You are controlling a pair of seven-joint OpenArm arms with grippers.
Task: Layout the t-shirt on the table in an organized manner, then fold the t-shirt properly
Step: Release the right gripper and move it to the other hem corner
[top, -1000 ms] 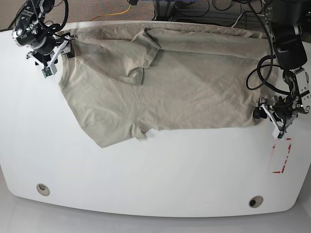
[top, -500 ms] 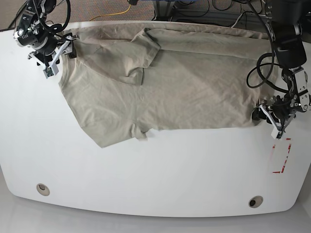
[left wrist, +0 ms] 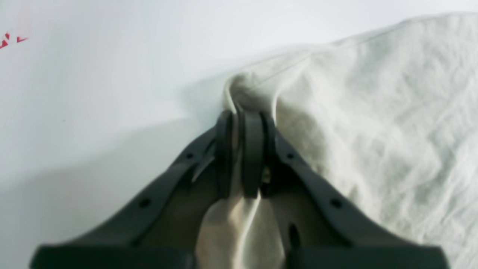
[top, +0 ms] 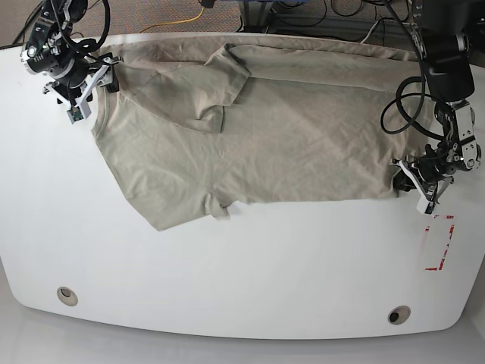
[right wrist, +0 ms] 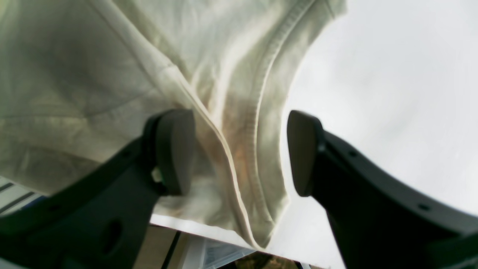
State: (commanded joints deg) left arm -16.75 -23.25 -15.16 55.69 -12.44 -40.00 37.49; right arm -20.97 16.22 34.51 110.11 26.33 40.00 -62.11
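T-shirt point(top: 258, 129) lies spread across the far half of the white table point(top: 227, 265), beige fabric wrinkled, one sleeve point(top: 223, 87) folded back over the chest near 11 o'clock of the cloth. Its far edge runs along the table's back rim; the lower sleeve corner reaches toward 7 o'clock, approx. mid-table.

Left gripper point(top: 413, 178), at 3 o'clock in the base view, sits at the shirt's near right corner. Wrist cam shows its jaws pressed together on a bunched fold of the hem point(left wrist: 242, 93), cloth trailing back between the black fingers point(left wrist: 252, 149) toward the lens. Rest of the shirt point(left wrist: 373, 112) lies flat on the tabletop point(left wrist: 93, 74) at that cam's 2 o'clock; bits of red tape point(left wrist: 11, 39) show at 10 o'clock.

Right gripper point(top: 95, 76), at 10 o'clock in the base view, hangs at the shirt's far left corner, by the table edge. Wrist cam shows its jaws spread wide, w/ a ribbed hem point(right wrist: 261, 123) lying in the gap between the pads point(right wrist: 175, 149); neither pad clearly touches the fabric. White tabletop point(right wrist: 392, 93) fills that cam's 3 o'clock.

Red tape rectangle point(top: 439, 243) marks the table just beside the left gripper at 5 o'clock. Two round grommet holes point(top: 67, 296) sit near the front edge, well apart.
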